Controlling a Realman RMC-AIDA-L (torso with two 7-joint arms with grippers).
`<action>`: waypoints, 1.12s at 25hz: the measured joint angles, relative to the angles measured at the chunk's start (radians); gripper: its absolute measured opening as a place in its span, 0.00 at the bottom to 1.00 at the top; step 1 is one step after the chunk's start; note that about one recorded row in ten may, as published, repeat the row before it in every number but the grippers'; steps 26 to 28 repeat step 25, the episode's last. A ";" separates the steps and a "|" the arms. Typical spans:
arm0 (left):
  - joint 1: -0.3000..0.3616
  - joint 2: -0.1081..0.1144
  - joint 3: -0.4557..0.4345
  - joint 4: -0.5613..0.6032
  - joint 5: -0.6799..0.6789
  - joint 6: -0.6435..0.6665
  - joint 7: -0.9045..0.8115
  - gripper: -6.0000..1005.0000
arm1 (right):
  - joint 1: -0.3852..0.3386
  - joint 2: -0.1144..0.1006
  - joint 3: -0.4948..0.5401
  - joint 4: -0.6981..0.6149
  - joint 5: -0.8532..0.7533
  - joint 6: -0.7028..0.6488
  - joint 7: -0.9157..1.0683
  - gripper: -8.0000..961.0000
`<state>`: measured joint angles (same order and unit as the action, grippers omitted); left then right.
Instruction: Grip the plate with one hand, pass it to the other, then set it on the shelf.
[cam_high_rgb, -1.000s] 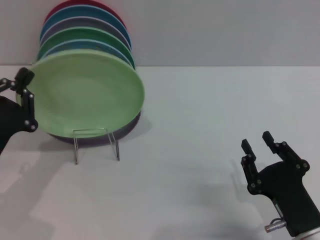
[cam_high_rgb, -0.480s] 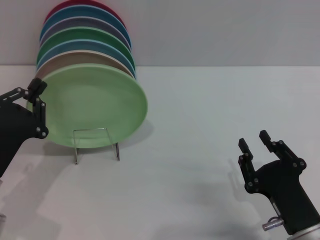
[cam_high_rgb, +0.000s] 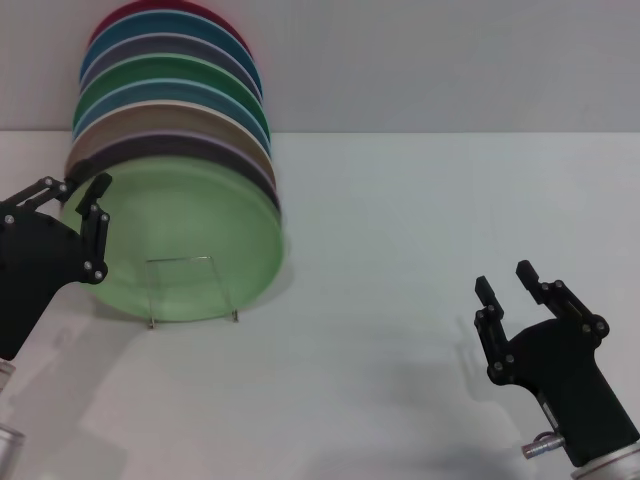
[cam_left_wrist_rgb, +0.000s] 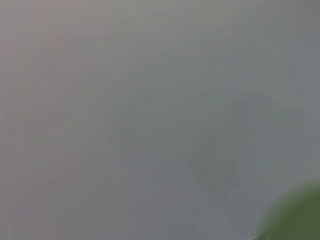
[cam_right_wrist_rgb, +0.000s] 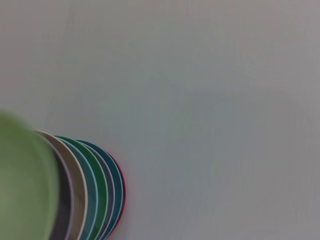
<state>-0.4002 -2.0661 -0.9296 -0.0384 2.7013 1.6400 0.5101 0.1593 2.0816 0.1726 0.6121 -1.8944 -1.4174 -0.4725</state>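
Note:
The pale green plate (cam_high_rgb: 190, 240) stands on edge on the wire shelf (cam_high_rgb: 234, 300), leaning back against a row of upright plates. The shelf's thin legs show in front of the plate's lower part. My left gripper (cam_high_rgb: 85, 205) is at the plate's left rim, one side in front of its face. A green blur that seems to be the plate (cam_left_wrist_rgb: 295, 215) fills a corner of the left wrist view. In the right wrist view the plate (cam_right_wrist_rgb: 20, 185) is a green blur beside the row. My right gripper (cam_high_rgb: 505, 282) stands open and empty over the table, far to the right.
Behind the plate stands a row of coloured plates (cam_high_rgb: 170, 95), among them lilac, tan, blue, dark green and red ones; the same row (cam_right_wrist_rgb: 95, 195) shows in the right wrist view. The white table (cam_high_rgb: 400, 230) meets a grey wall behind.
The plate has dropped and tipped back onto the shelf, against the row of plates. My left gripper came right and down with it. The right gripper barely moved.

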 joint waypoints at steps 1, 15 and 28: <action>0.001 0.000 0.000 0.000 0.000 0.001 0.000 0.08 | 0.001 0.000 0.005 0.000 0.000 0.002 0.000 0.42; 0.133 0.000 -0.004 -0.085 -0.002 0.110 -0.004 0.40 | 0.026 0.000 0.067 -0.007 0.000 0.014 0.013 0.43; 0.237 -0.012 -0.044 -0.176 -0.037 0.093 -0.481 0.61 | 0.107 0.000 0.094 -0.076 0.000 0.003 0.099 0.43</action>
